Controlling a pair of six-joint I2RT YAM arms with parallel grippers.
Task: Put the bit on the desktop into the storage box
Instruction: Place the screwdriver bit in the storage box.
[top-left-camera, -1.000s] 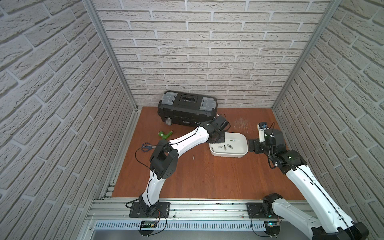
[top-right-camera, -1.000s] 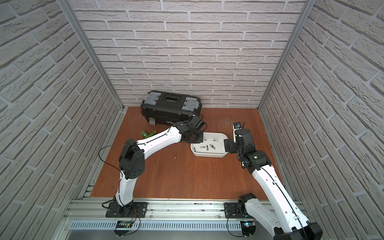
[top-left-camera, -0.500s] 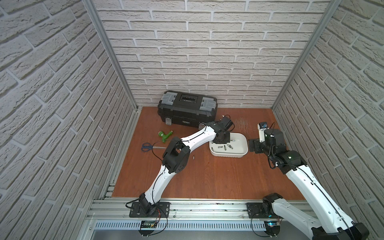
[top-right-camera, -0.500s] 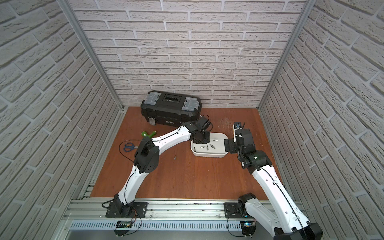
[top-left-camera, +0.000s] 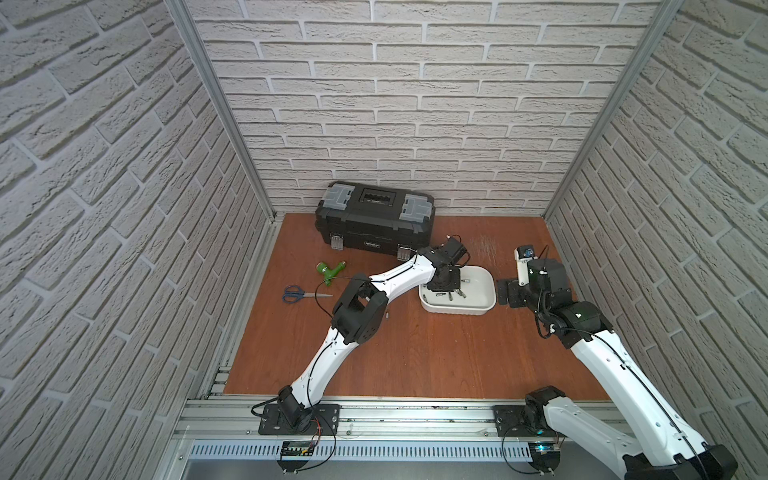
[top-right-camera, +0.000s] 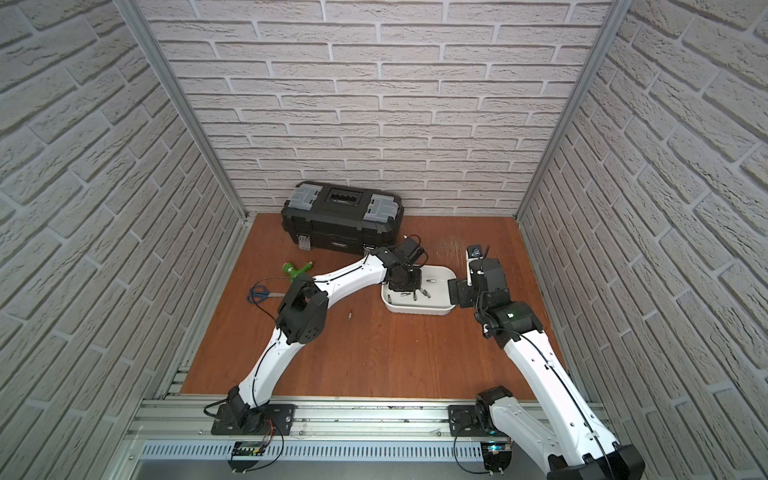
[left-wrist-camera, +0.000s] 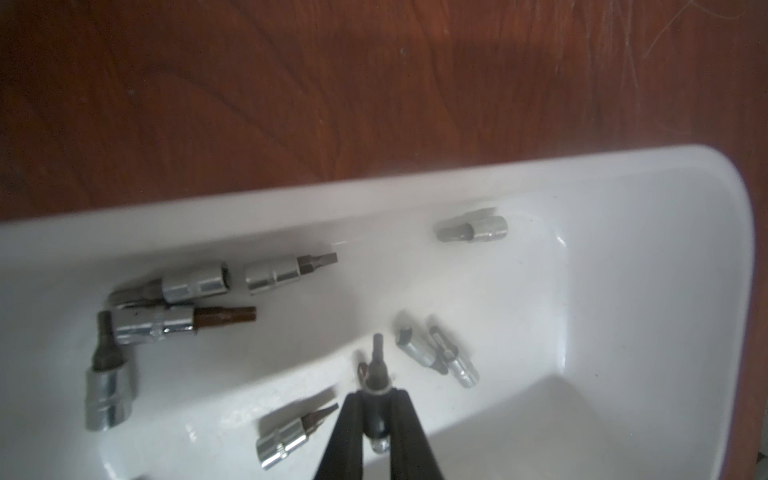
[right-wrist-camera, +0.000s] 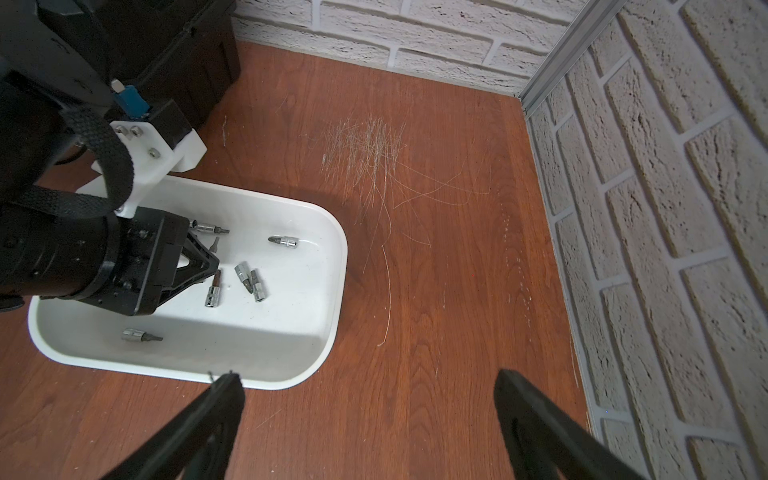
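left gripper (left-wrist-camera: 377, 395) moved over storage box (left-wrist-camera: 623, 166), pinching bit (left-wrist-camera: 377, 365) tip-forward; right gripper (right-wrist-camera: 368, 376) spread.

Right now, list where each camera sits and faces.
Top views: high over the front rail, looking down at the desktop; left arm, right arm show.
Left wrist: above the storage box, looking in; left gripper shut on a bit.
Right wrist: beside the box, facing the back corner; right gripper open, left gripper visible.
Shared: both wrist views show the box.
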